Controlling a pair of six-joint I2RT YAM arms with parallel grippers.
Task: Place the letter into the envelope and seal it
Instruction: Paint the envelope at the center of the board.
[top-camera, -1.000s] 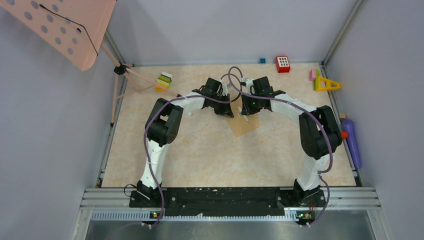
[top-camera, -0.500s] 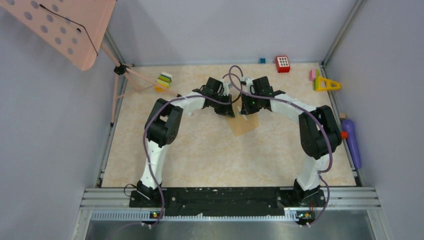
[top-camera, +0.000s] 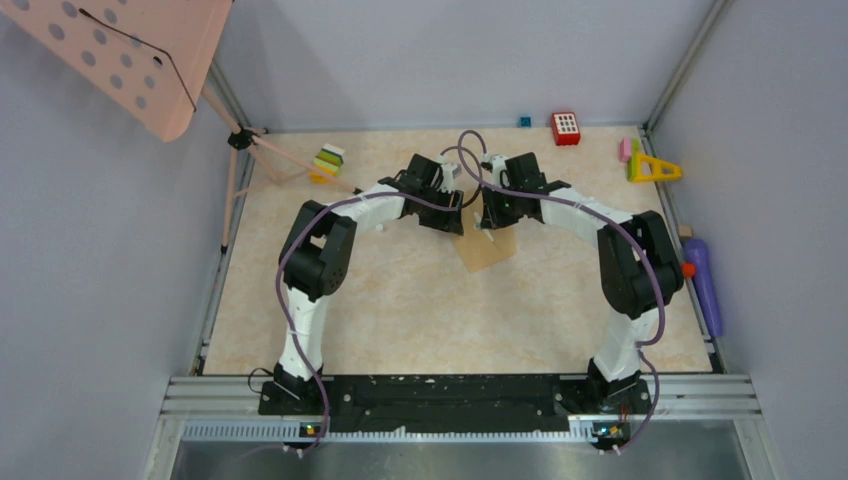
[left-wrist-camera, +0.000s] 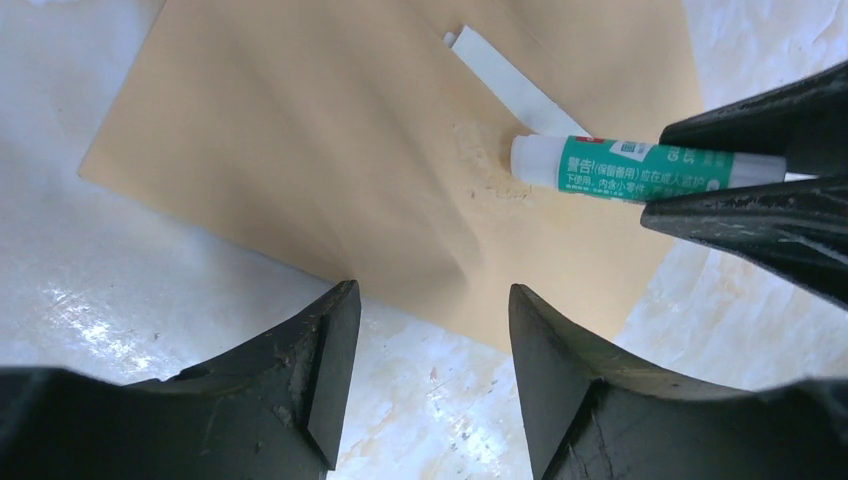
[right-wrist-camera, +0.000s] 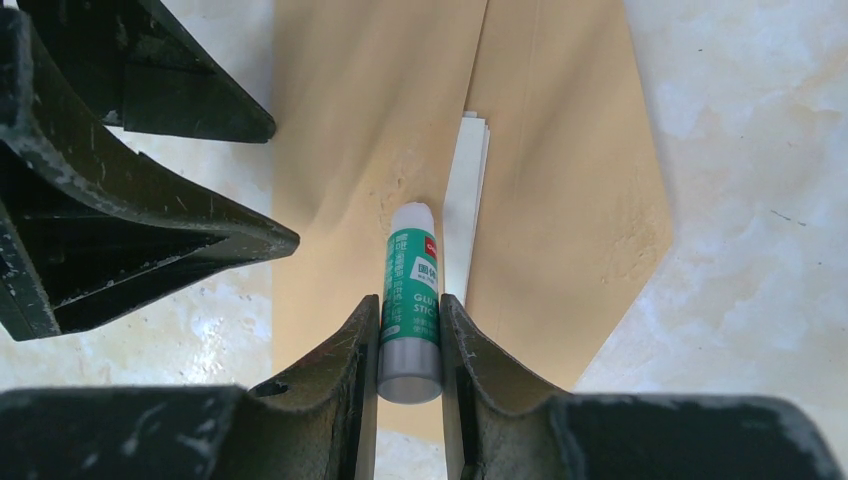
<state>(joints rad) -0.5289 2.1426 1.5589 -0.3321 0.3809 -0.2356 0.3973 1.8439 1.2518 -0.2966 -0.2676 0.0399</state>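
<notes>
The tan envelope (top-camera: 489, 250) lies flat on the table between both arms. A narrow white strip of the letter (left-wrist-camera: 512, 88) shows at its opening, and again in the right wrist view (right-wrist-camera: 466, 190). My right gripper (right-wrist-camera: 410, 308) is shut on a green-and-white glue stick (right-wrist-camera: 411, 290). The white tip of the glue stick (left-wrist-camera: 620, 167) touches the envelope (left-wrist-camera: 320, 150) at a glue smear. My left gripper (left-wrist-camera: 430, 302) hovers open over the envelope's near edge with nothing between its fingers. From above, the left gripper (top-camera: 450, 222) and right gripper (top-camera: 487, 226) stand close together.
A pink perforated stand (top-camera: 130, 50) on a tripod stands at the back left. Along the back edge are a coloured block stack (top-camera: 328, 161), a red block (top-camera: 566, 128) and a yellow triangle (top-camera: 652, 168). A purple object (top-camera: 704, 285) lies at the right edge.
My left gripper's jaws have opened from shut, and the left arm's elbow has shifted a little to the left. The right arm and glue stick have stayed put.
</notes>
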